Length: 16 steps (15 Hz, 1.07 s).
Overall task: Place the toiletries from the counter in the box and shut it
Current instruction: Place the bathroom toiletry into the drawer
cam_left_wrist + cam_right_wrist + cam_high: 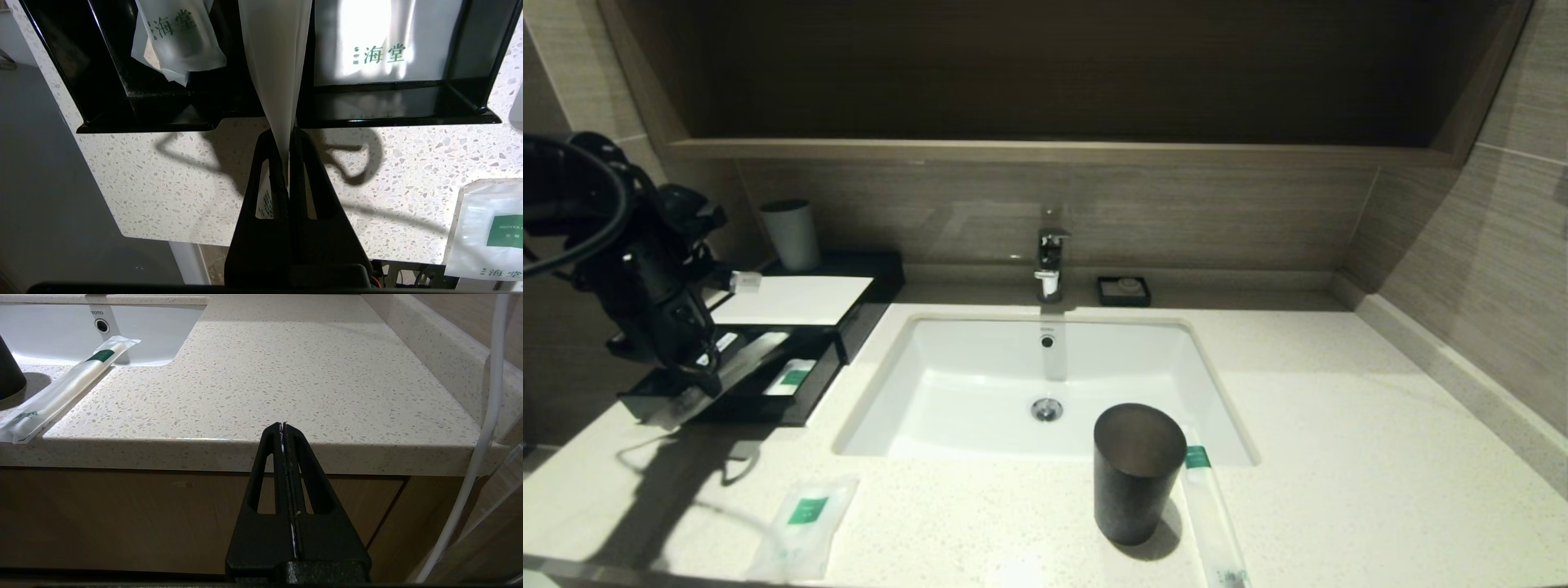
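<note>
While its right tool sat parked below the table's front edge with fingers pressed together on nothing, the robot's left tool was clamped on one long translucent sachet at the table's left end. That sachet reached from the fingers into the pulled-out drawer of the black box, which stood at the table's back-left corner beside the sink basin. A second sachet already lay in one drawer compartment, and a small green-labelled packet lay in another. A flat rectangular sachet remained near the table's front edge, left of the basin. Another long sachet lay at the front edge, just beside a dark cup.
</note>
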Motion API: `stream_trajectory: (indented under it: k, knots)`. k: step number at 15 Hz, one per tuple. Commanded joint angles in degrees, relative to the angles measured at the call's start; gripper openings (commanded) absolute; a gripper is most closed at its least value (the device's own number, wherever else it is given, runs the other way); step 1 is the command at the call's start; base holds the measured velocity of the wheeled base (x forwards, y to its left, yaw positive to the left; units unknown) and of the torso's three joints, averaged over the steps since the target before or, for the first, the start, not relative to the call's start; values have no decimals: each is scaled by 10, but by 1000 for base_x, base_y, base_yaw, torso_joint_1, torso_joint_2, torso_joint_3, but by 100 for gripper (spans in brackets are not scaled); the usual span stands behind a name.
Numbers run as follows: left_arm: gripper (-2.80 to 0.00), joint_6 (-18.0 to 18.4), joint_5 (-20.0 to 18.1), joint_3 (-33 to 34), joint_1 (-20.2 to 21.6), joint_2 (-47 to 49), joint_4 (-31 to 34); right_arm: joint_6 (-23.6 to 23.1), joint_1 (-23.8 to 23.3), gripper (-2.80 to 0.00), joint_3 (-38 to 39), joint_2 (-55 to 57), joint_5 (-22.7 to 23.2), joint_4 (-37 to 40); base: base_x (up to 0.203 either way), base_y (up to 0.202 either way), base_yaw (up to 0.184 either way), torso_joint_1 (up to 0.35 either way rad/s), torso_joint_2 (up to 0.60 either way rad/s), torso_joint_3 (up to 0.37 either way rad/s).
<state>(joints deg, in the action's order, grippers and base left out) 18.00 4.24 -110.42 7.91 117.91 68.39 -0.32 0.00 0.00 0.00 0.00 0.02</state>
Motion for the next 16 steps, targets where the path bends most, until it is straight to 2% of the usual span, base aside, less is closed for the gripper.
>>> stream_trajectory:
  k: [1,13,16]
  knots:
    - [-280,-3,1,0,0,5,-7,0,0,-280,0,0,0,0,0,0,0,0,0,0]
    - [-280,-18,-2,0,-13,20,-35,0,0,-280,0,0,0,0,0,0,0,0,0,0]
    - [-280,-23,-20,0,-17,24,-38,0,0,-280,0,0,0,0,0,0,0,0,0,0]
